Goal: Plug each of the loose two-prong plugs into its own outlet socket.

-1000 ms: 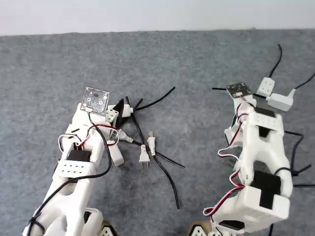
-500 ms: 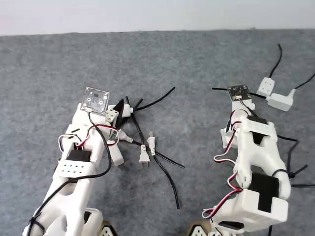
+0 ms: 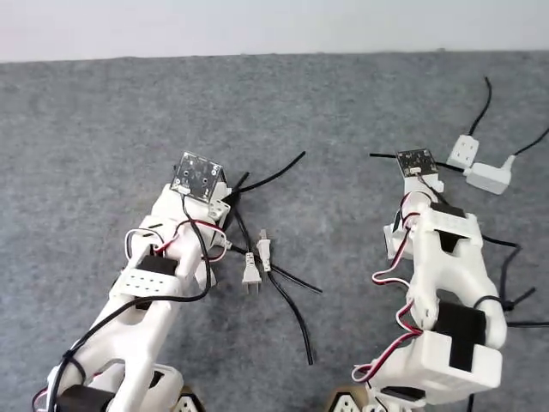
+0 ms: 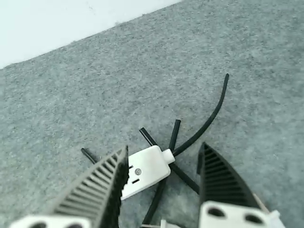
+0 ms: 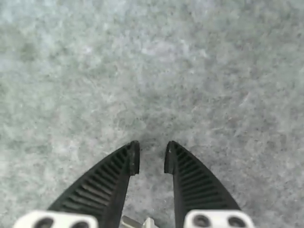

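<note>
Landmark: plug A (image 3: 250, 273) and plug B (image 3: 264, 248) lie side by side on the grey carpet (image 3: 86, 129), unplugged, black cords trailing.
Left gripper (image 4: 164, 147): just beside the plug pair; fingers released and partly open, one on either side of the near socket (image 4: 145, 171).
Right gripper (image 5: 152, 145): well apart from the plug pair, low over bare carpet; fingers narrowly parted, grasping nothing.
Far sockets: square socket (image 3: 464, 151) and long socket (image 3: 489, 178), beyond the right arm, farthest from the plug pair.
</note>
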Action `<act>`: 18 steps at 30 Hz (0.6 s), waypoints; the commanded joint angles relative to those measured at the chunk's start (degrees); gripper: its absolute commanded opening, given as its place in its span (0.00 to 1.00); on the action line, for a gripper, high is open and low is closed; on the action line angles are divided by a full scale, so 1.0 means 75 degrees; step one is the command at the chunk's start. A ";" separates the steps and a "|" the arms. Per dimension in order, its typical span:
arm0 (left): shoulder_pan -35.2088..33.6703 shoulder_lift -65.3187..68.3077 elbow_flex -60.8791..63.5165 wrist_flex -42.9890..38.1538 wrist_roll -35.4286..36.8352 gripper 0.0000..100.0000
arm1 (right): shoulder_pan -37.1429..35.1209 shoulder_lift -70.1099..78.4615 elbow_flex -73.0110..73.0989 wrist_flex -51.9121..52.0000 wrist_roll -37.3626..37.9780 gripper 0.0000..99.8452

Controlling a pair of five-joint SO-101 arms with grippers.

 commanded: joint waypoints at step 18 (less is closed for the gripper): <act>-0.0023 0.1207 -0.1471 0.1078 -0.0117 0.23 | -0.0100 -0.0299 -0.0012 -0.0205 -0.0023 0.11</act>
